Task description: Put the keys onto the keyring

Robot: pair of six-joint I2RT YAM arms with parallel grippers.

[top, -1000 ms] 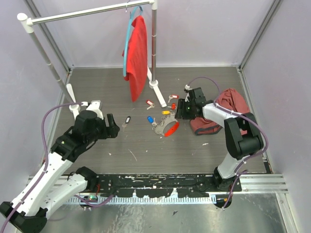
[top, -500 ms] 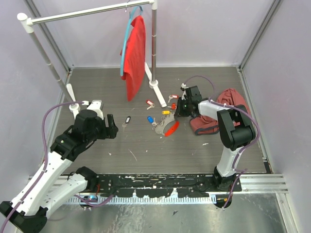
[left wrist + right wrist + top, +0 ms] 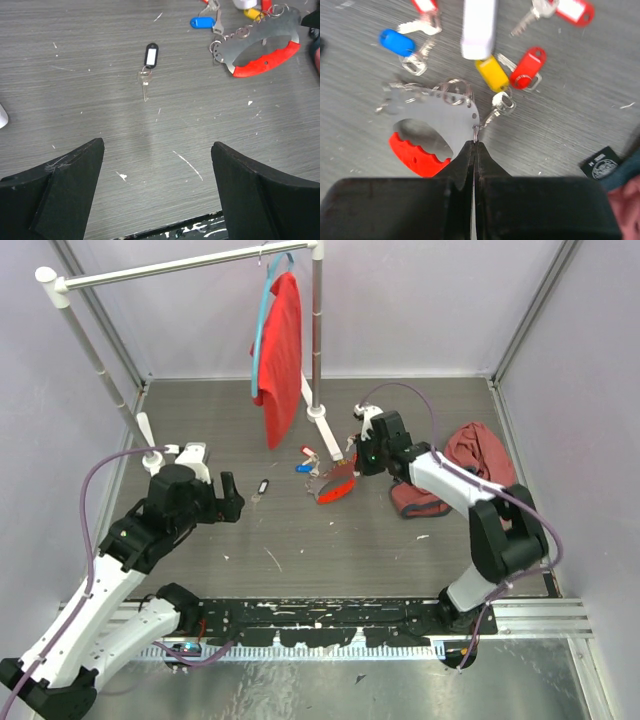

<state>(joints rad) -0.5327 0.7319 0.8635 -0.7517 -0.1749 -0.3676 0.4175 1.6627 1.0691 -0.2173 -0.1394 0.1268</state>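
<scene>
Two arms at a grey table point(image 3: 300, 570), wood-grained, matt, scuffed and flecked with white, boxed in by plain lilac walls point(image 3: 420, 310). At the back, a white tube rack point(image 3: 180, 267) with a red cloth point(image 3: 282, 350) on a blue hanger point(image 3: 257, 340); to the right, a maroon cloth point(image 3: 480, 448) in a crumpled heap. Near the table's middle, just by the end of the rack foot point(image 3: 479, 25), the keyring point(image 3: 445, 112): a flat crescent of dull silvery metal, punched with small holes along its outer edge, a few wire rings through them, a glossy red wavy-edged grip point(image 3: 415, 157) along the inner curve. Right gripper point(image 3: 474, 147) with jaws pressed together at the crescent's tip, seemingly clamped on it. Around the keyring, loose on the wood: blue key point(image 3: 397, 42), yellow key point(image 3: 491, 73) and red key point(image 3: 527, 65), each a small silvery blade on a smooth oval plastic tag, yellow and red side by side. Well to the left, alone, black key point(image 3: 150, 55), a white insert in its tag. Left gripper point(image 3: 157, 150) above bare wood near it, matt black fingers point(image 3: 60, 190) wide apart. Beside the maroon cloth, a small black label point(image 3: 600, 161) with white print, too blurred to read.
</scene>
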